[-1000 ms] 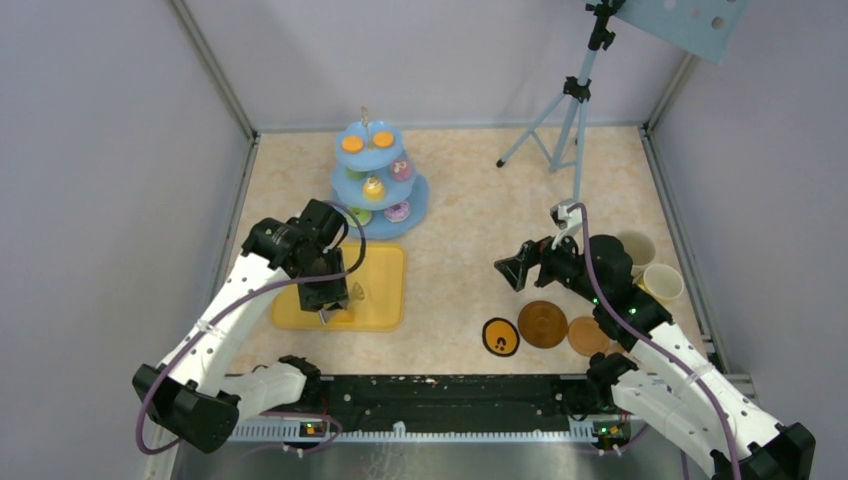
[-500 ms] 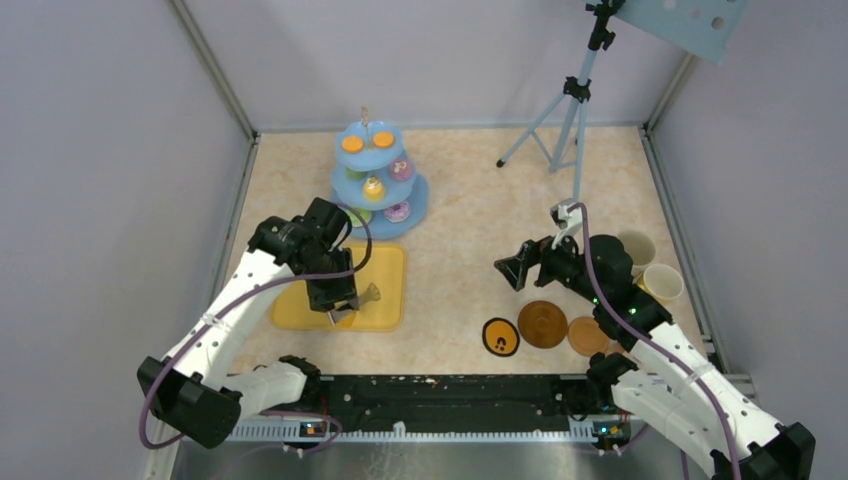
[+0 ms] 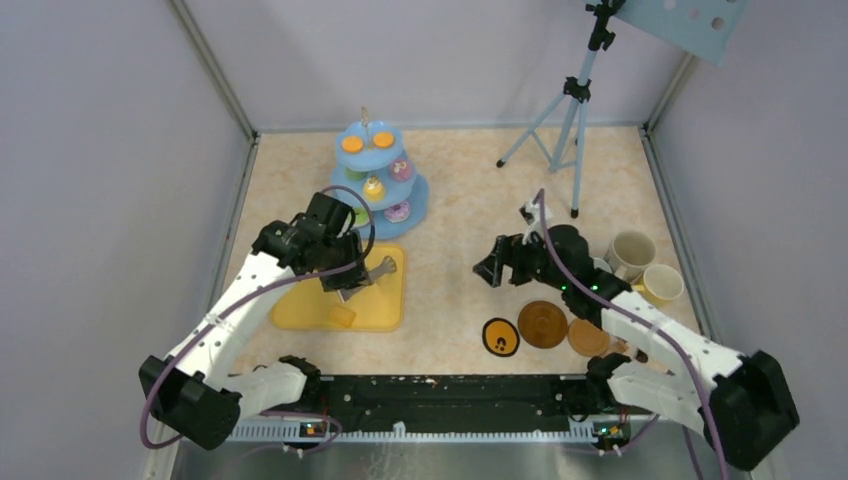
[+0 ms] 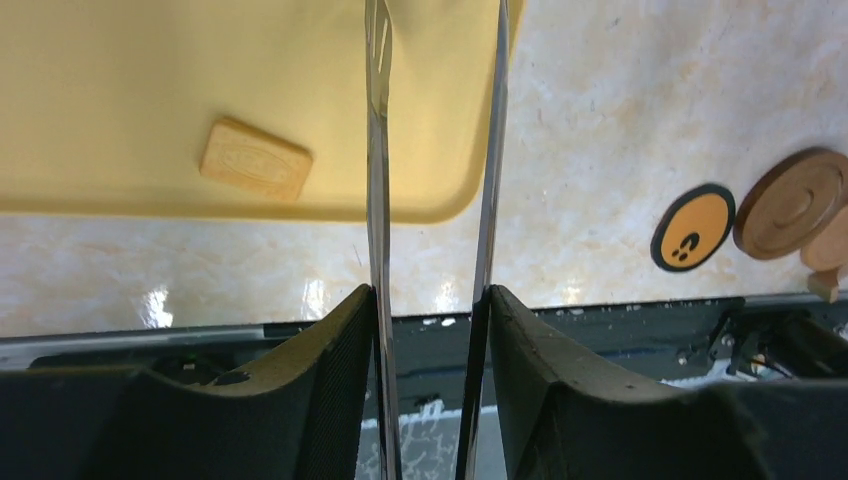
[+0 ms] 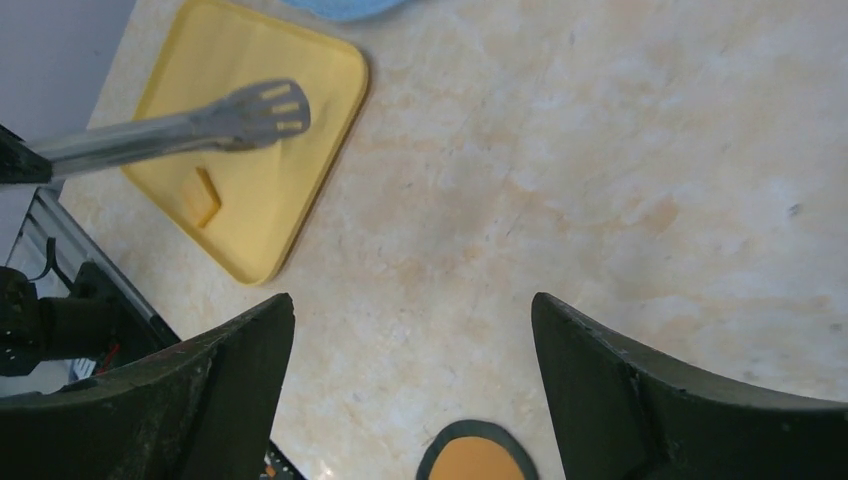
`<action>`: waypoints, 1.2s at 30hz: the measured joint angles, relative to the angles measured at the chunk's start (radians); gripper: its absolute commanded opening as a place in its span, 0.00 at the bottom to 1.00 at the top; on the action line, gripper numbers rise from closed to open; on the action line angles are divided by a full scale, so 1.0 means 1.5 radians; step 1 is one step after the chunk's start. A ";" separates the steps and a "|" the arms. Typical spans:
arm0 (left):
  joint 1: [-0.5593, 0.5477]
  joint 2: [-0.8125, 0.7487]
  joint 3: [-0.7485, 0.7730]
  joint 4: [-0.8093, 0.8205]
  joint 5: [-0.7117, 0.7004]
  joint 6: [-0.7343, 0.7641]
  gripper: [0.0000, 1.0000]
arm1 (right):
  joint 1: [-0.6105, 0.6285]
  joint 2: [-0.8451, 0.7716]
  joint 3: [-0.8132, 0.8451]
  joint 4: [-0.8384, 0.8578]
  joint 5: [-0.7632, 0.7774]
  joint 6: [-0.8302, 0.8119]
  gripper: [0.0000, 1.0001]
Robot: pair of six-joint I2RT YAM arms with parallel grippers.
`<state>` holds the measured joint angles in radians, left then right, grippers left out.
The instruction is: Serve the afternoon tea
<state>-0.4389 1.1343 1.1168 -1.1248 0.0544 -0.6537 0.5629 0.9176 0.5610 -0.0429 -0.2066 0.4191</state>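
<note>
Pastries [image 3: 373,187] sit on the blue three-tier stand [image 3: 418,200] in the upper middle of the overhead view. One tan biscuit [image 3: 343,316] lies on the yellow tray [image 3: 385,310] just below it. Left fingers [image 4: 330,350] clamp the metal tongs [image 4: 377,150], whose tips hang over the tray's upper right. Right fingers [image 5: 230,380] stand spread and empty above the table [image 3: 450,200], mid-frame. Mugs [image 3: 632,252] stand at the right, with the coasters [image 3: 543,323] below and left of them.

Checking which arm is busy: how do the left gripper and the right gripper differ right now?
The left gripper is clamped on the metal tongs; the right gripper stands wide open, holding nothing. The left hangs above the yellow tray, the right above bare tabletop. Both have black fingers.
</note>
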 measured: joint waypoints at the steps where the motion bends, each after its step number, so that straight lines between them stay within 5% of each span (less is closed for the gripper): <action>1: 0.000 -0.003 -0.005 0.010 -0.013 0.000 0.52 | 0.016 0.033 0.000 0.011 0.007 0.018 0.82; 8: 0.000 -0.083 -0.008 0.033 -0.112 0.001 0.55 | 0.145 0.264 0.025 0.108 0.081 0.190 0.66; 17: 0.000 -0.178 -0.051 0.028 -0.169 -0.032 0.58 | 0.265 0.537 0.196 0.191 0.188 0.317 0.51; 23: 0.000 -0.198 -0.063 0.001 -0.187 -0.072 0.58 | 0.329 0.603 0.253 0.180 0.274 0.358 0.43; 27: 0.000 -0.218 -0.071 -0.009 -0.187 -0.092 0.58 | 0.360 0.646 0.290 0.154 0.335 0.381 0.21; 36: 0.000 -0.217 -0.071 -0.043 -0.182 -0.143 0.57 | 0.370 0.672 0.320 0.118 0.423 0.444 0.03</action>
<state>-0.4389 0.8093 1.0096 -1.1893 -0.2188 -0.8680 1.1175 1.9255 1.0405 0.1341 0.4282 1.0847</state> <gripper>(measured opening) 0.572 0.075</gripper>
